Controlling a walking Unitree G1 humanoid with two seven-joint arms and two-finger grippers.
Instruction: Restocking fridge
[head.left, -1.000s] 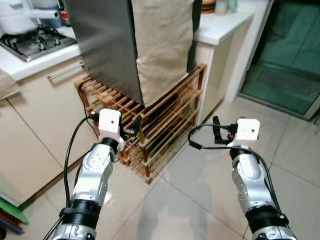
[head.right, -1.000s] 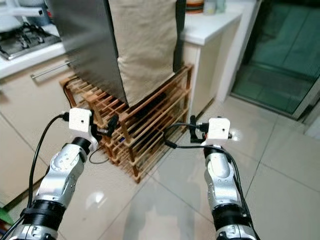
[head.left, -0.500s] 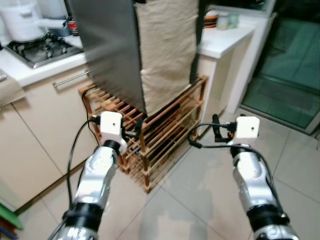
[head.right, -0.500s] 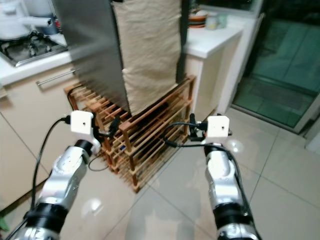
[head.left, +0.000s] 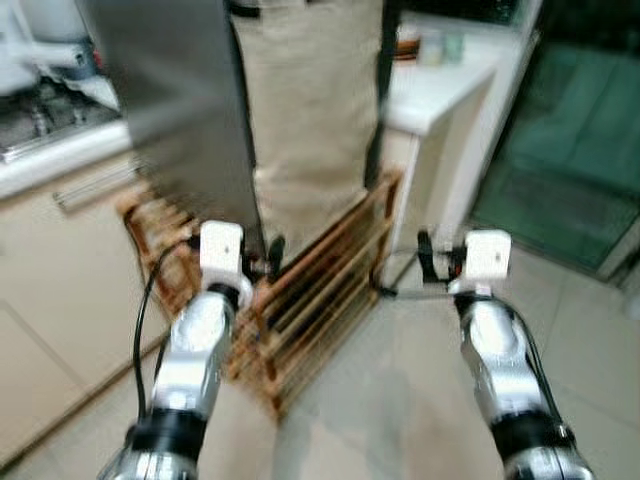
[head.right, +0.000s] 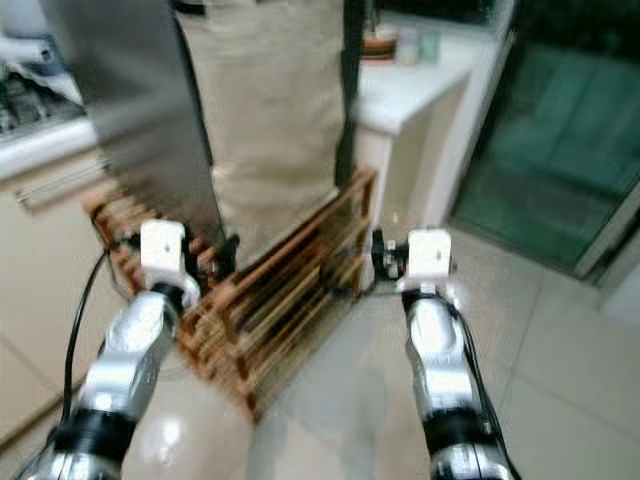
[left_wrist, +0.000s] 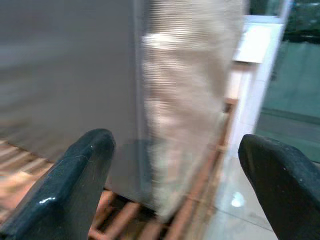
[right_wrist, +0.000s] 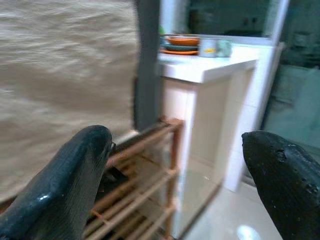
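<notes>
Steel-grey fridge (head.left: 170, 110) with a beige cloth (head.left: 310, 110) down its side stands on a slatted wooden rack (head.left: 320, 290), straight ahead. Left pincer (left_wrist: 175, 185) and right pincer (right_wrist: 185, 185) both gape, released (nothing held). Best approach squarely, arms clear of the rack

Frames blurred. Pale glossy tile floor (head.left: 400, 400) carries a low wooden slatted rack (head.left: 320, 290) with several tiers; rack stands against the cabinet fronts. On top of the rack sits the grey steel fridge (head.left: 170, 110), a beige cloth (head.left: 310, 110) hanging down its side to the rack's top rail. White table (head.left: 440, 85) just beside the fridge holds stacked bowls (right_wrist: 181, 42) and a small jar (right_wrist: 215, 47). Second table (head.left: 50, 165) on the other side carries a gas hob (head.left: 40, 115).
</notes>
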